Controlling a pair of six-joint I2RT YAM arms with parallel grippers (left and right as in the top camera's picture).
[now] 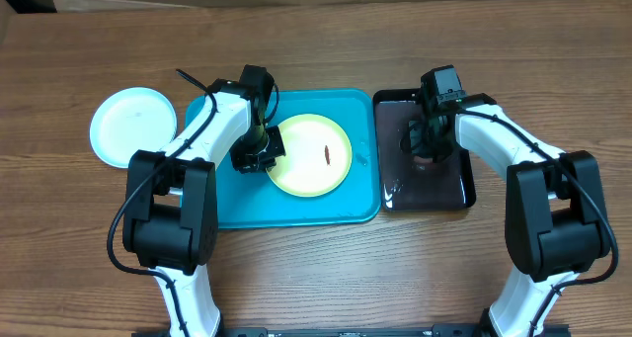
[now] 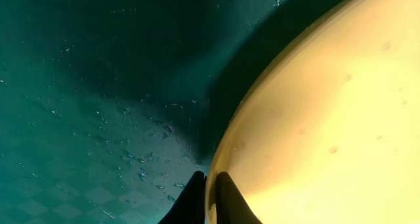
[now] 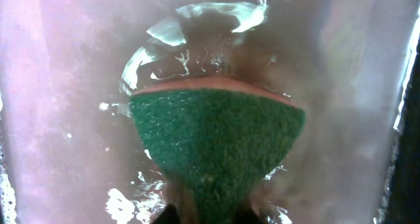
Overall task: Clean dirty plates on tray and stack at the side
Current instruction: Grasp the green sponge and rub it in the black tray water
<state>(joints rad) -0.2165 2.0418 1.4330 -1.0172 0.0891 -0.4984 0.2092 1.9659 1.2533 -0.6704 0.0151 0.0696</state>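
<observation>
On the turquoise tray (image 1: 296, 209), the left gripper (image 2: 210, 179) pinches the yellow plate (image 1: 296, 164) by its rim. Right of the tray, the right gripper (image 3: 209, 212) squeezes the green sponge (image 3: 216, 138). Best to hold firm and scrub the smear (image 1: 327, 153).

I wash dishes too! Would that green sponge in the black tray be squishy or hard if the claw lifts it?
Probably squishy: the green sponge narrows where the right claw pinches it. Likely drippy too, since the black tray looks wet around it.
</observation>
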